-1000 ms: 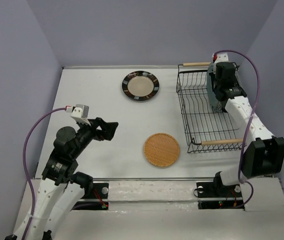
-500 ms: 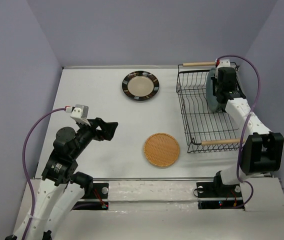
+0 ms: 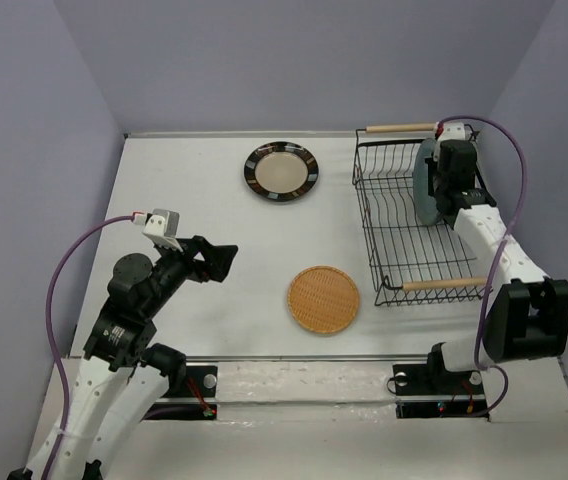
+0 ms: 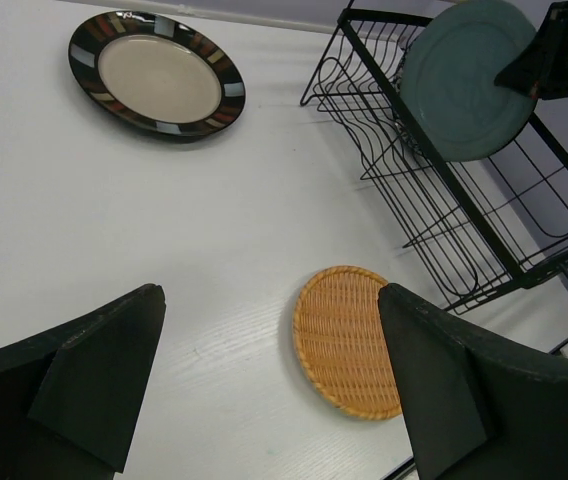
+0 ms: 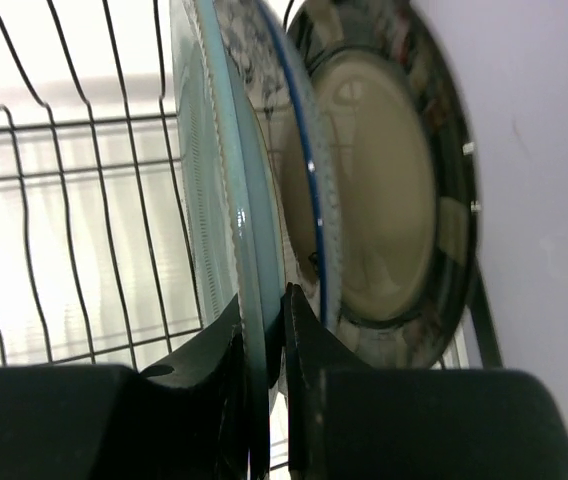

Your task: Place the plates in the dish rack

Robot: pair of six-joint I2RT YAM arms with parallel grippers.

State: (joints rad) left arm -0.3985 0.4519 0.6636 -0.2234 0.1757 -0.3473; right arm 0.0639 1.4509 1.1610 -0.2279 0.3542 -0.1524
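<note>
Fingers (image 5: pixel 209 355) of the right hand (image 5: pixel 262 320) are pinching the teal plate (image 5: pixel 209 170) inside the dish rack (image 3: pixel 434 285), left hand (image 4: pixel 264 305) gaping empty.

One teal plate (image 4: pixel 464 75), one floral (image 5: pixel 289 140), one wicker (image 3: pixel 323 299), two striped (image 3: pixel 281 171); one dish rack (image 3: pixel 404 235).

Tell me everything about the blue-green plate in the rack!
The teal plate is round, smooth and a bit shiny, probably glazed ceramic, with a plain flat middle and a raised rim. It stands on its edge, leaning a little, at the far end of the black wire dish rack. The right claw pinches its rim between both fingers. Just behind it stands a white plate with a blue rim; whether they touch is unclear.
</note>
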